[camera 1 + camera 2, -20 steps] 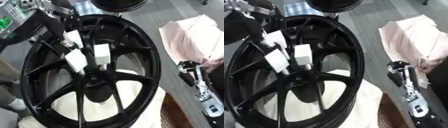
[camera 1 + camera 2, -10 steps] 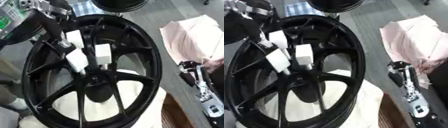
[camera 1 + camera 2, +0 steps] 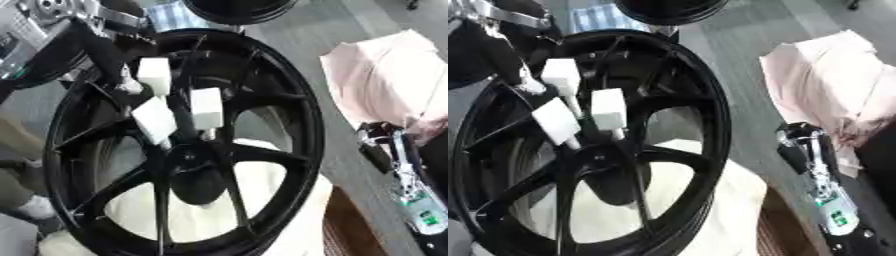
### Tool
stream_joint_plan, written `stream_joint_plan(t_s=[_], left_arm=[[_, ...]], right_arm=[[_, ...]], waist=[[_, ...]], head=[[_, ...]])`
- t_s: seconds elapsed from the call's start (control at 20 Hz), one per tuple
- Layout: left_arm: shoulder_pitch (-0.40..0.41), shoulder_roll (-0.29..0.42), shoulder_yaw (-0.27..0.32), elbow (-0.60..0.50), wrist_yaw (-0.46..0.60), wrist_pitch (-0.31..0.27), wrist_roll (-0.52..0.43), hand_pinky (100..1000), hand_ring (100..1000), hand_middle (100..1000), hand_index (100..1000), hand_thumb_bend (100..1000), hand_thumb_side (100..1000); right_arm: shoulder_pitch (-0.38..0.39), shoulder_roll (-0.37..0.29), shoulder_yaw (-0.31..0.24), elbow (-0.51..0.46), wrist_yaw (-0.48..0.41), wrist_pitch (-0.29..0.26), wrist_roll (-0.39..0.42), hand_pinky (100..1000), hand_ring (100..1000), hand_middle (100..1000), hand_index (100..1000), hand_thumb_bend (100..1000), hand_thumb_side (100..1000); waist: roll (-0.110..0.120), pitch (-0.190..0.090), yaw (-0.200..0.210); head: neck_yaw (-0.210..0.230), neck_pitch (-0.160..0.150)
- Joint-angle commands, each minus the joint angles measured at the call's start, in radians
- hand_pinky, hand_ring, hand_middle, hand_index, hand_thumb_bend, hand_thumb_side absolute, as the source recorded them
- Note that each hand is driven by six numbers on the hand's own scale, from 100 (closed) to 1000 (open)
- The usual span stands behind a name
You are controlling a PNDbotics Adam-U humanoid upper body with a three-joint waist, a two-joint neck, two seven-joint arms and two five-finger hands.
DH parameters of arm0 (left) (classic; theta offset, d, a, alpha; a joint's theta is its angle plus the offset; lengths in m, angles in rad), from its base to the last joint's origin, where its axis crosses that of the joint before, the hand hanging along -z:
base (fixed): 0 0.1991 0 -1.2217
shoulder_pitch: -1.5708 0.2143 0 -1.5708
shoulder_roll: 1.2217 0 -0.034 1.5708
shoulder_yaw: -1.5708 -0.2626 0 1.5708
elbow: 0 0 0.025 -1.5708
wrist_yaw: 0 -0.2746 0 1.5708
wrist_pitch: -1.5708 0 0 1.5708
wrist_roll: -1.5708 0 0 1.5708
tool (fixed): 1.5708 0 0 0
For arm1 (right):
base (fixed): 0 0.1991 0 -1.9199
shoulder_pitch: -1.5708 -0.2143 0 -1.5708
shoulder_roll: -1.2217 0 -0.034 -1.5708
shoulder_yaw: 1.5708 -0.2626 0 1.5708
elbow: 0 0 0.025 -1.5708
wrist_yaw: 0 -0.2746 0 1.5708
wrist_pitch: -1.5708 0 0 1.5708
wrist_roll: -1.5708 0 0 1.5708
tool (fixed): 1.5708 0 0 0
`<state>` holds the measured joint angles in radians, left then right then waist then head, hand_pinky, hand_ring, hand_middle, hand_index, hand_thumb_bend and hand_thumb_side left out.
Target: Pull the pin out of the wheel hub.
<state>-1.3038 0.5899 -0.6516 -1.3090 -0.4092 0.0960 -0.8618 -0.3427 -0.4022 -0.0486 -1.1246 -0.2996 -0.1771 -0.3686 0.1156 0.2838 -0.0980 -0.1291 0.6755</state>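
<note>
A large black spoked wheel (image 3: 289,115) lies tilted on a white cushion, with its hub (image 3: 194,162) low in the middle. My left hand (image 3: 206,107) reaches in from the upper left. Its fingertips (image 3: 155,120) are up and left of the hub, close to short pins with white block heads that stick up there. The white heads of the pins are in plain view. My right hand (image 3: 811,160) rests at the right edge with straight fingers and holds nothing.
A pink cloth (image 3: 385,85) lies bunched at the right, beyond the right hand. A second dark wheel (image 3: 236,9) shows at the top edge. The white cushion (image 3: 289,210) bulges out under the wheel at the lower right, against a brown surface.
</note>
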Motion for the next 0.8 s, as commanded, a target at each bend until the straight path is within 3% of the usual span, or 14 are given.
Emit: stream_joint_plan(t_s=[0.05,0.2,0.4,0.6,0.8], left_arm=[[-0.009,0.058,0.03,-0.058,0.049,0.041,0.033,476,303,211,300,100,100],[0.006,0.099,0.059,-0.113,0.075,0.069,0.098,462,286,194,283,100,100],[0.043,0.164,0.143,-0.156,0.098,0.1,0.215,455,264,174,265,108,100],[0.101,0.228,0.285,-0.135,0.144,0.142,0.345,443,244,157,250,137,100],[0.233,0.334,0.435,-0.115,0.2,0.164,0.457,433,233,150,244,153,100]], right_arm=[[-0.009,-0.034,-0.006,-0.019,0.001,0.0,-0.005,674,677,494,643,100,630],[-0.008,-0.035,-0.006,-0.019,0.0,0.0,-0.006,674,677,494,643,100,637],[-0.007,-0.036,-0.008,-0.02,0.0,0.0,-0.009,674,677,494,643,100,638],[-0.006,-0.037,-0.011,-0.02,-0.001,-0.002,-0.012,674,677,495,643,100,638],[-0.005,-0.041,-0.015,-0.021,-0.003,-0.005,-0.018,674,677,495,643,100,638]], waist=[[-0.004,-0.025,0.001],[-0.003,-0.026,0.002],[-0.002,-0.026,0.006],[-0.001,-0.025,0.011],[0.001,-0.021,0.017]], head=[[-0.002,-0.001],[-0.006,-0.003],[-0.011,-0.005],[-0.017,-0.001],[-0.026,0.004]])
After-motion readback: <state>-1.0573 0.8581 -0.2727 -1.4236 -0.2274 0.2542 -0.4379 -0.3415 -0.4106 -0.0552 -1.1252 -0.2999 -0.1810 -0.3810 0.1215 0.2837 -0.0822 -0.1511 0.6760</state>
